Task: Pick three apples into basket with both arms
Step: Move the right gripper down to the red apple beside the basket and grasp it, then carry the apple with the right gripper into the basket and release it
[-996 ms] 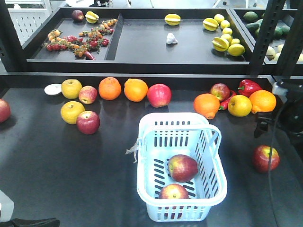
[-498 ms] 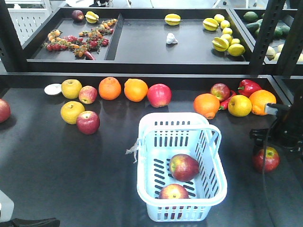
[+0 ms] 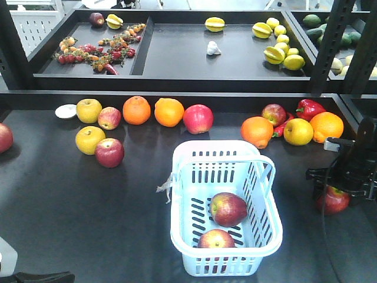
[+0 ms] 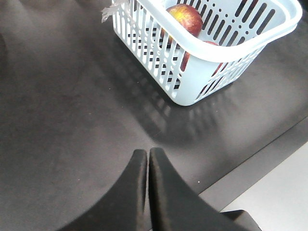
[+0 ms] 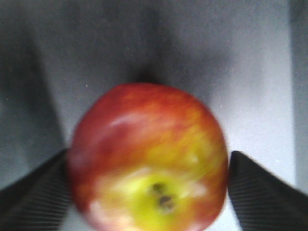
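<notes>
At the right edge of the front view, the right hand (image 3: pixel 344 187) sits wide around the third apple (image 3: pixel 334 200) on the dark surface (image 3: pixel 88 206), fingers (image 5: pixel 262 197) flanking it. Two apples (image 3: pixel 227 209) lie in the basket (image 3: pixel 259 236), lower centre. The left hand (image 4: pixel 147 166) is pressed shut and empty, bottom centre of its view.

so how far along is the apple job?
Two apples already lie in the basket. The third apple sits on the table at the right, with the right gripper open and its fingers on either side of it; no grasp visible yet. The left gripper is shut and empty. Left: close, lift, drop it in the basket.
</notes>
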Controlling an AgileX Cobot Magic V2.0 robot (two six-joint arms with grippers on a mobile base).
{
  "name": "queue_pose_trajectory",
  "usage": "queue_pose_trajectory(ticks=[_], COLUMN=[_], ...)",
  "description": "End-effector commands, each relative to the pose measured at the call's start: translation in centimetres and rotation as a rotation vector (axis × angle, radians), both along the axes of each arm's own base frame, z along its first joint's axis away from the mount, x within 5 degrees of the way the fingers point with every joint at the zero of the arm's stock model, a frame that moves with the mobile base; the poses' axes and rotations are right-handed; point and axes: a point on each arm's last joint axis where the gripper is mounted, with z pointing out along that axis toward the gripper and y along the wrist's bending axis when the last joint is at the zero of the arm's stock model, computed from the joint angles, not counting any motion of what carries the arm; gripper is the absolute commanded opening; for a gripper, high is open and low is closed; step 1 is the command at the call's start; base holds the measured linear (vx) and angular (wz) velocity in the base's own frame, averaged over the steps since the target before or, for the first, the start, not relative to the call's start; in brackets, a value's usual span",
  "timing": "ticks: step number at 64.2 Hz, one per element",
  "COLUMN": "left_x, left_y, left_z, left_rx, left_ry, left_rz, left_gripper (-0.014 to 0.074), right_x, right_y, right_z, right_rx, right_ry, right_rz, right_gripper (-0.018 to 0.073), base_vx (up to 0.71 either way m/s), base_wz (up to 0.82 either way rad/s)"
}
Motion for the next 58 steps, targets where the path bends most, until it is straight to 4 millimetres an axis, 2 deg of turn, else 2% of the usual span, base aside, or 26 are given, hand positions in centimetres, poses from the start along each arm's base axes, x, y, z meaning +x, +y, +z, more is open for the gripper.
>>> queue_pose_trajectory(ticks=[1, 14, 24, 38, 50, 58], left_x=[0.5, 0.5, 0.6, 0.6, 0.6, 0.6], left_y=[-0.3, -0.3, -0.3, -0.3, -0.3, -0.3], left_z=[1.3, 1.3, 1.3, 1.3, 1.3, 1.3], left_rx=[-0.058, -0.058, -0.058, -0.058, -0.058, -0.058], left_ry=[-0.059, -0.06, -0.061, -0.061, -0.061, -0.061], left_rz=[0.024, 0.023, 0.024, 0.024, 0.024, 0.024], left_gripper=[-0.0008, -0.0008, -0.0008, -0.0008, -0.0008, -0.0008], right_x=[0.7, 0.7, 0.3, -1.6, -4.2, -5.8], right_y=[-0.3, 0.0, 0.4, 1.0, 2.6, 4.4], right_z=[2.9, 4.2, 7.8, 14.3, 19.5, 22.4], right_rx=[-0.02, 0.004, 0.019, 0.024, 0.124, 0.177], right_ry=[-0.088, -0.112, -0.184, -0.267, -0.33, -0.377], right_rz=[0.0, 0.026, 0.038, 0.056, 0.113, 0.19], right_gripper=[0.0454, 0.0216, 0.009, 0.0069, 0.0072, 0.0072], base_vx=[0.0, 0.0, 0.0, 0.0, 0.0, 0.0], base_wz=[0.0, 0.0, 0.0, 0.0, 0.0, 0.0])
